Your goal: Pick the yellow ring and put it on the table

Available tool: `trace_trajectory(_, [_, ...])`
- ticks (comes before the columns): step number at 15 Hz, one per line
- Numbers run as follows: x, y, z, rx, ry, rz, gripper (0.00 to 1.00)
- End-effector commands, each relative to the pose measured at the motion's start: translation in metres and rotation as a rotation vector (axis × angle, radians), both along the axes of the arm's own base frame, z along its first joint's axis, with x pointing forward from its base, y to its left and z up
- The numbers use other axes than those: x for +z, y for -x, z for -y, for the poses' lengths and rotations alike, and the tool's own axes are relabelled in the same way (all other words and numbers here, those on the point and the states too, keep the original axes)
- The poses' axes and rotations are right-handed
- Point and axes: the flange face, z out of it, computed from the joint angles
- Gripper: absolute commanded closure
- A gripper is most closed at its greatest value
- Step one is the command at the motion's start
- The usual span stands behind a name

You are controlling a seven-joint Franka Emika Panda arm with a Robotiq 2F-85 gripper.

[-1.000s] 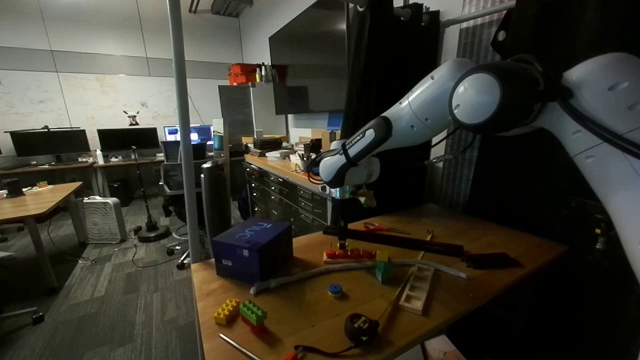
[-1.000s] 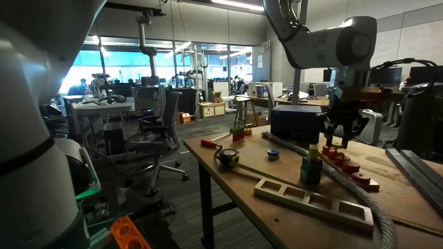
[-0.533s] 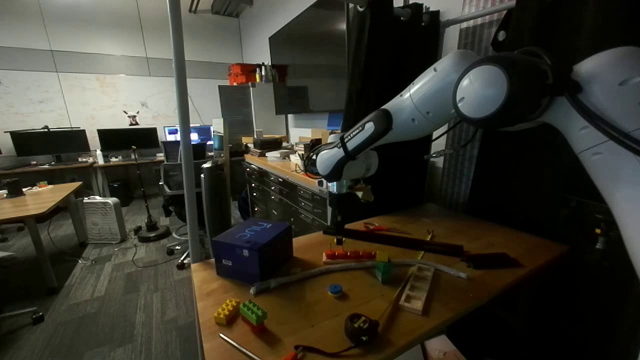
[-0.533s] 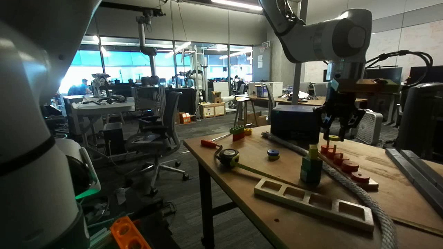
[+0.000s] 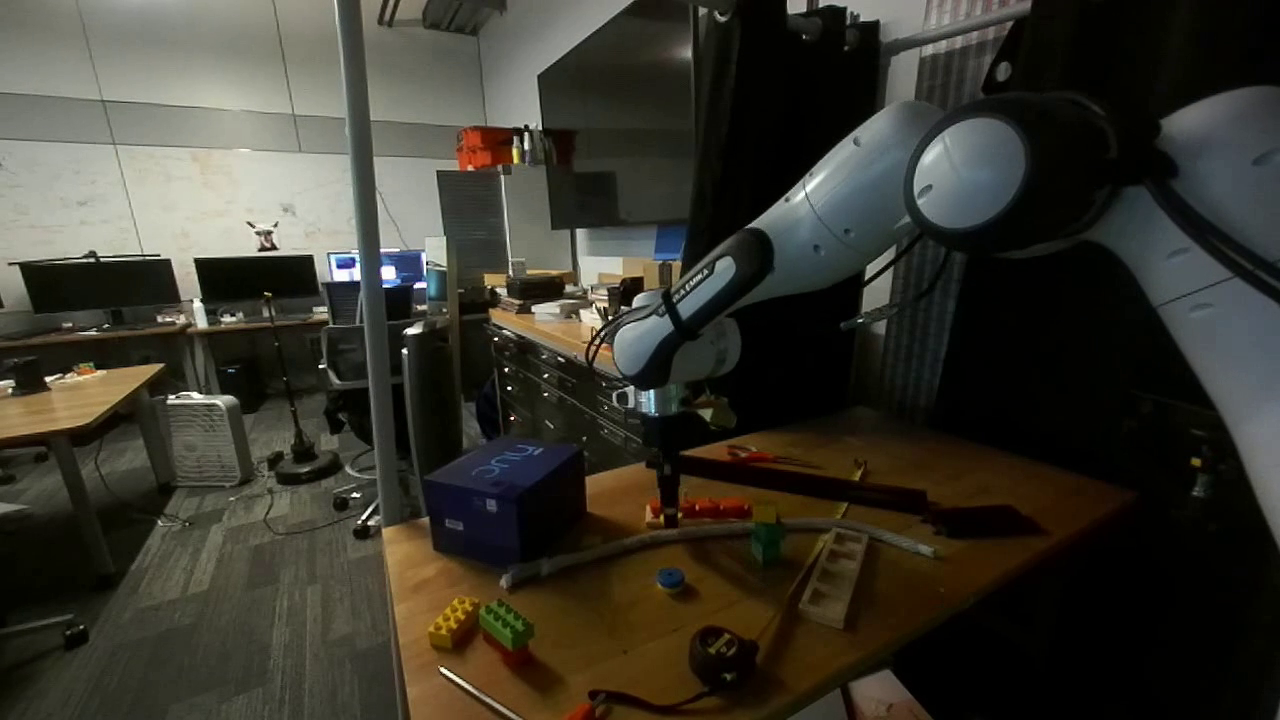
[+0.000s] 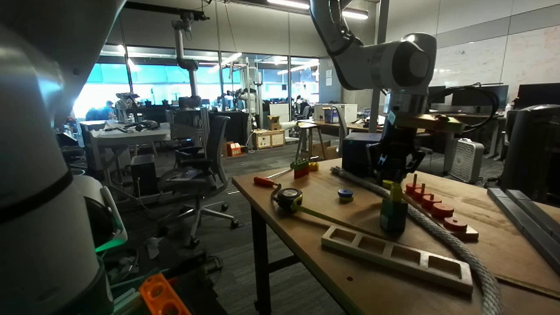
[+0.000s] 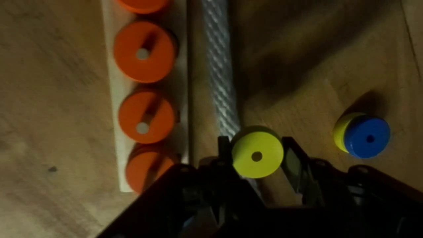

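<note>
The yellow ring (image 7: 257, 160) is a flat disc with a centre hole. My gripper (image 7: 257, 143) is shut on its sides in the wrist view, above the grey rope and off the peg stand. In the exterior views the gripper (image 5: 669, 518) is just in front of the stand's end, low over the table (image 5: 590, 625). In an exterior view the gripper (image 6: 396, 177) is behind the yellow-topped green block, which covers its fingertips. The ring cannot be made out clearly in the exterior views.
The peg stand (image 7: 114, 109) carries several orange-red rings (image 7: 145, 51). A grey rope (image 7: 218, 59) runs beside it. A blue ring (image 7: 368, 138) on a yellow one lies right of the gripper. A green block (image 6: 393, 214), wooden frame (image 6: 398, 253), tape measure (image 6: 289, 199) and blue box (image 5: 505, 500) stand around.
The gripper first lifted the yellow ring up off the peg at the stand's end. It has since moved sideways away from the stand and come down over the rope, still holding the ring.
</note>
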Motion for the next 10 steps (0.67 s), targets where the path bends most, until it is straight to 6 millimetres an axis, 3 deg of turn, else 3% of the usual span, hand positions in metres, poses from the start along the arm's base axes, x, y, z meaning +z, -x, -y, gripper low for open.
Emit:
trace_trajectory(1, [0.0, 0.015, -0.037, 0.042, -0.001, -0.043, 0.77])
trace_trajectory(5, [-0.01, 0.02, -0.063, 0.084, -0.011, -0.06, 0.77])
trace_trajectory(10, [-0.018, 0.026, -0.069, 0.107, -0.019, -0.064, 0.77])
